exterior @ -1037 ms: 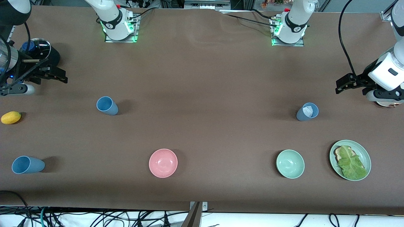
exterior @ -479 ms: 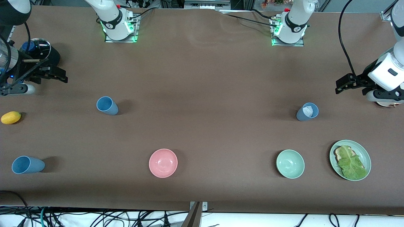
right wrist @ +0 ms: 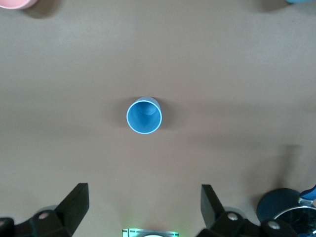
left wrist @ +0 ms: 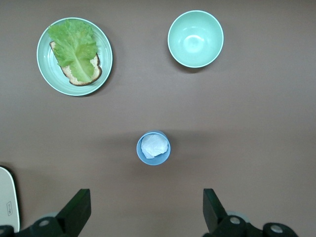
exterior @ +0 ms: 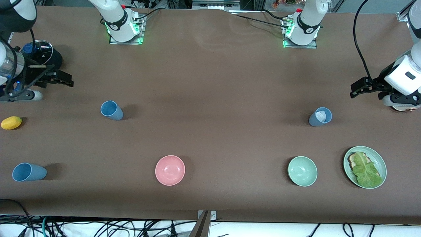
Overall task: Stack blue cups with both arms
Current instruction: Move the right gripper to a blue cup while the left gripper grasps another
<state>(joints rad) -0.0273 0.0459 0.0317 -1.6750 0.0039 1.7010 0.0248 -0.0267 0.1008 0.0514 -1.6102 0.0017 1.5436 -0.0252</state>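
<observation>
Three blue cups stood upright and well apart on the brown table (exterior: 210, 98). One blue cup (exterior: 111, 110) sat in the left-centre of the front view, and in the right wrist view it appeared at the middle of the frame (right wrist: 144, 116), empty, between the spread fingers. A second blue cup (exterior: 28, 172) stood at the lower left of the front view, nearer the camera. The greyer blue cup (exterior: 320, 117) stood at the right of the front view, with a crumpled white scrap (left wrist: 153, 146) inside it; in the left wrist view it lay just below the frame's centre (left wrist: 153, 148). The right gripper (exterior: 61, 79) hung at the upper left of the front view, over the table by a dark round object (exterior: 42, 54), its fingers wide apart and holding nothing. The left gripper (exterior: 358, 88) hung at the right edge of the front view, also spread wide and empty. A pink bowl (exterior: 170, 170) and a mint-green bowl (exterior: 302, 171) sat along the lower part of the front view, with a green plate (exterior: 381, 164) of bread and lettuce (exterior: 365, 171) at the lower right. A yellow lemon (exterior: 11, 122) lay at the left edge.
</observation>
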